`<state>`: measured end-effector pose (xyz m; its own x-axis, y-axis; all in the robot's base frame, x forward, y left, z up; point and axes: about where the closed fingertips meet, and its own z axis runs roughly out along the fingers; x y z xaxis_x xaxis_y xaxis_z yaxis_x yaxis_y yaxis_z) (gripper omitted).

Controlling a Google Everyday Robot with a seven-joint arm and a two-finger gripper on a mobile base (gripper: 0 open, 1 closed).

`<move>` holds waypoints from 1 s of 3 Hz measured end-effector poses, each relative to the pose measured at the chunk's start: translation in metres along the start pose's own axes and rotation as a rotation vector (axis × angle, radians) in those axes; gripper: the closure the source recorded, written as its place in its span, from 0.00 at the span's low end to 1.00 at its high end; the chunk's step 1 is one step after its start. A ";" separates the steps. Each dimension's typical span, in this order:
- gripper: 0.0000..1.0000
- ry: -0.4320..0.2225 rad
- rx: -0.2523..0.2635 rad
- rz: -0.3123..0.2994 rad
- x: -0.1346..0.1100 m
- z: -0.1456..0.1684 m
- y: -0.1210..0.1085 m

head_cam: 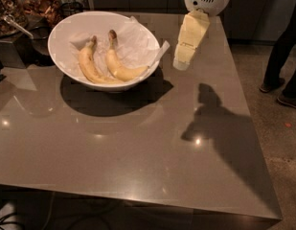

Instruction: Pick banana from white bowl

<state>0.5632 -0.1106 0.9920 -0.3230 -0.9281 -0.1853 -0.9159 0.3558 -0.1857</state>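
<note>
Camera view, the only one.

Banana (pixel 115 61): ripe yellow, thick in the body, dark brown stem tip, sharp bend low down. It lies inside the white bowl (pixel 55 30) on crumpled white paper (pixel 135 42), in the half of the bowl nearer the desk's right edge.

Heading: stem end toward the far edge of the desk (pixel 138 152). The long axis runs from there toward the near edge, then the blossom end hooks off toward the right edge.

Second banana (pixel 87 63): slimmer, an even crescent, paler stem. It lies just beside the first, on the left-edge side, stem also toward the far edge.

Bowl sits toward the far left corner of the desk.

My gripper (pixel 182 63): cream-coloured, hanging in the air over the desk near the far edge, to the right-edge side of the bowl and apart from both fruits. The jaws are spread.

Count: two bananas, one bowl, one gripper.
</note>
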 end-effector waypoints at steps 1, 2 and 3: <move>0.00 -0.039 0.034 0.016 -0.010 -0.004 -0.010; 0.00 -0.071 0.032 0.008 -0.026 0.003 -0.012; 0.00 -0.065 0.007 -0.013 -0.055 0.015 -0.016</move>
<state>0.5996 -0.0639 0.9905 -0.2949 -0.9236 -0.2448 -0.9182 0.3448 -0.1948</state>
